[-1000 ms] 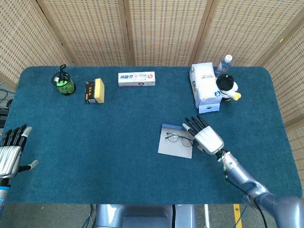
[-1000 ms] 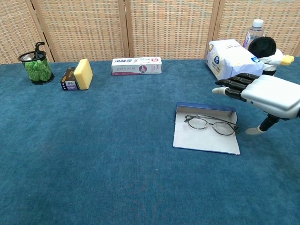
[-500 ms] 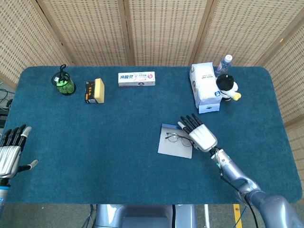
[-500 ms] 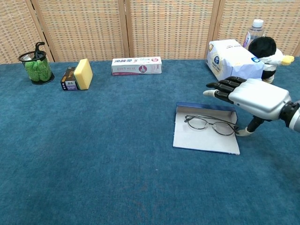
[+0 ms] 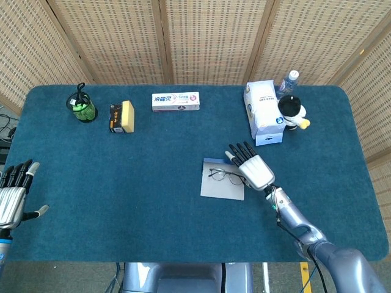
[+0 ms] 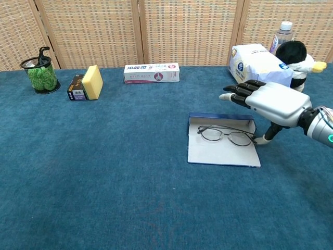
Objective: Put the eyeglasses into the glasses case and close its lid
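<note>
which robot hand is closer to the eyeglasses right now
Right. The right robot hand hovers just over the right end of the eyeglasses, its thumb down beside them. The left robot hand is far off at the table's left edge.

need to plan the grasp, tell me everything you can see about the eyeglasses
The eyeglasses are a thin, dark wire-rimmed pair with clear, roundish lenses, looking like metal. They lie flat across the far part of a flat grey glasses case, which has a blue raised edge at the back. Whether the temples are folded cannot be told. The right hand hovers above their right end, fingers spread, thumb reaching down beside the frame; whether it touches cannot be told. Nothing holds them.
</note>
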`<state>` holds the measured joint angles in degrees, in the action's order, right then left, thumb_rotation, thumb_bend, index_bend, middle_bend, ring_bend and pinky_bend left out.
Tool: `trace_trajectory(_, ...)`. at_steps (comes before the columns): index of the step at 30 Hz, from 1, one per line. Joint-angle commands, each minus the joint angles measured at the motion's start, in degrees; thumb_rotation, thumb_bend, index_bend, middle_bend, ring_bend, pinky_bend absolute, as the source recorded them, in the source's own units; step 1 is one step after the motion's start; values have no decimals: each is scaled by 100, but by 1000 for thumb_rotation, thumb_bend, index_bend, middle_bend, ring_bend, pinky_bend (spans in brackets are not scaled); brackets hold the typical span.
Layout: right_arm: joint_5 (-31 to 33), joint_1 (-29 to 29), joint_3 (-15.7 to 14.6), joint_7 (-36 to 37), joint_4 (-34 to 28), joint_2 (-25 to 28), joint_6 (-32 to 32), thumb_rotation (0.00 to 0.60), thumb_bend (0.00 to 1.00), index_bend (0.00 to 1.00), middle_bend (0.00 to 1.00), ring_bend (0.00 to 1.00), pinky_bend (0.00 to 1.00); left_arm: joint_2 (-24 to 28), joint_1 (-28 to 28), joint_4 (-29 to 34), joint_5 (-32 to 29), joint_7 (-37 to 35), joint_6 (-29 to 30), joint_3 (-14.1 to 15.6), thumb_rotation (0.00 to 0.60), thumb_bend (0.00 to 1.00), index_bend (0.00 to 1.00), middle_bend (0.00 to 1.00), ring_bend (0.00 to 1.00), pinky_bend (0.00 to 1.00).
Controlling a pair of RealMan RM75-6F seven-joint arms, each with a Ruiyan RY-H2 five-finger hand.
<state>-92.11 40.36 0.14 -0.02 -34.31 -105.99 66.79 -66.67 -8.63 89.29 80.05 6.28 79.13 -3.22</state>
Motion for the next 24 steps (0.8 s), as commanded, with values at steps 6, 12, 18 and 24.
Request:
trace_trajectory(6,81,55,99,-243,-94,28,-93,600,0,0,0,0,53,18,3,7,-1,-28,4,-4,600,0,0,0,0,0)
trace_trajectory(12,163,63,170,-272,-162,63,-173,600,0,0,0,0,53,14,-1,10,8,-22,-8,5,600,0,0,0,0,0)
trace_trajectory(18,245,143,281,-361,-291,10,-253,600,0,0,0,0,53,1,6,11,2,2,8,3,600,0,0,0,0,0)
trace_trajectory(24,306,180,344,-471,-378,-26,-318,600,0,0,0,0,53,1,3,3,-9,-2,-3,0,600,0,0,0,0,0)
